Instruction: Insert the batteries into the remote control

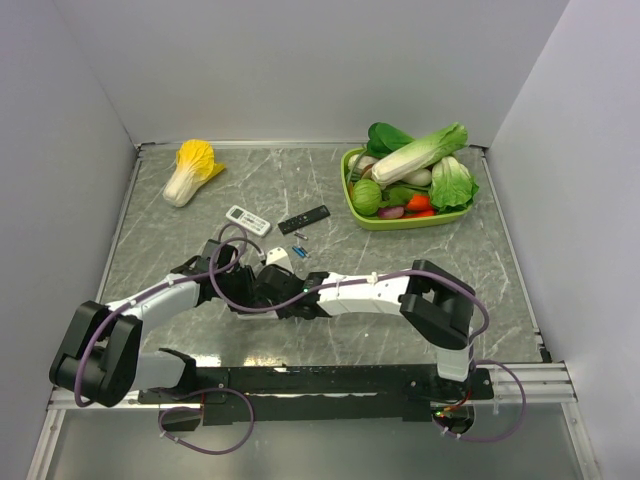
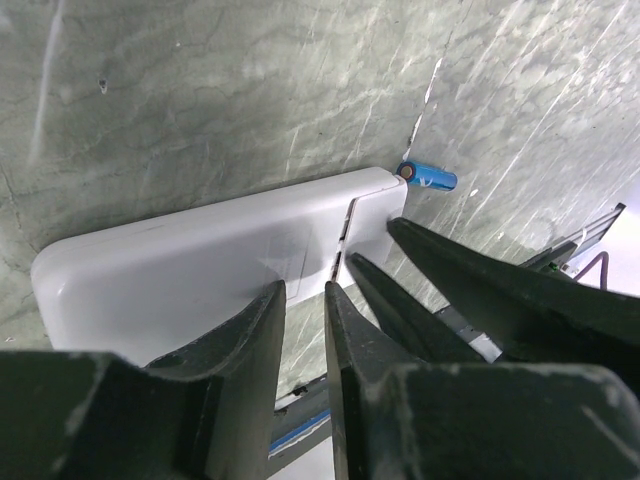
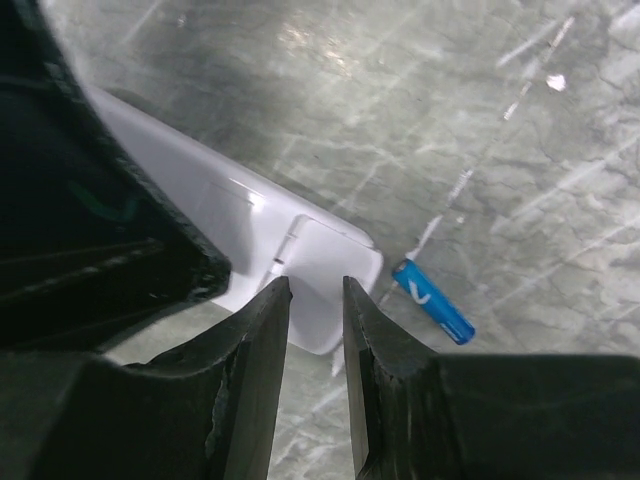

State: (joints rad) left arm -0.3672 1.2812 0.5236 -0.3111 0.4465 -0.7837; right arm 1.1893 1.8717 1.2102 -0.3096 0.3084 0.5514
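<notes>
The remote control (image 2: 200,270) lies back up on the table, its battery cover (image 3: 325,255) at the end nearest one blue battery (image 3: 433,300), which also shows in the left wrist view (image 2: 428,176). My left gripper (image 2: 305,290) hovers over the remote's near edge, jaws narrowly parted with nothing between them. My right gripper (image 3: 316,285) sits over the cover end, jaws narrowly parted and empty. In the top view both grippers meet over the remote (image 1: 277,257), the left (image 1: 250,280) beside the right (image 1: 285,297). Two batteries (image 1: 300,250) lie just beyond.
A smaller white remote (image 1: 247,219) and a slim black remote (image 1: 303,219) lie further back. A yellow toy cabbage (image 1: 190,170) is at the back left. A green basket (image 1: 362,218) of toy vegetables is at the back right. Walls enclose the table.
</notes>
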